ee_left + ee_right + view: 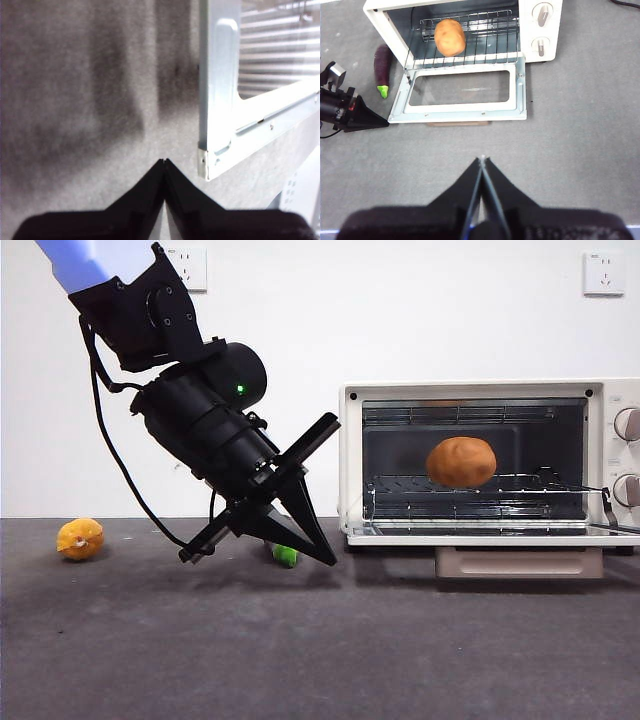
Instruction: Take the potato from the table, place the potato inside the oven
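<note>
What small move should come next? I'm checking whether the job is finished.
Probably the left tool, shut beside the open door's corner, should slip under its edge and lift it closed: the orange-brown rounded potato already sits on the rack inside the cream-white boxy oven.

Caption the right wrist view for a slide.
Orange-brown potato on the wire rack of the open cream-white toaster oven; purple eggplant beside it, left gripper near the lowered door.

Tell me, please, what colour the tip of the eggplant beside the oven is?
Bright green, on the purple eggplant; the right wrist view shows it best.
</note>
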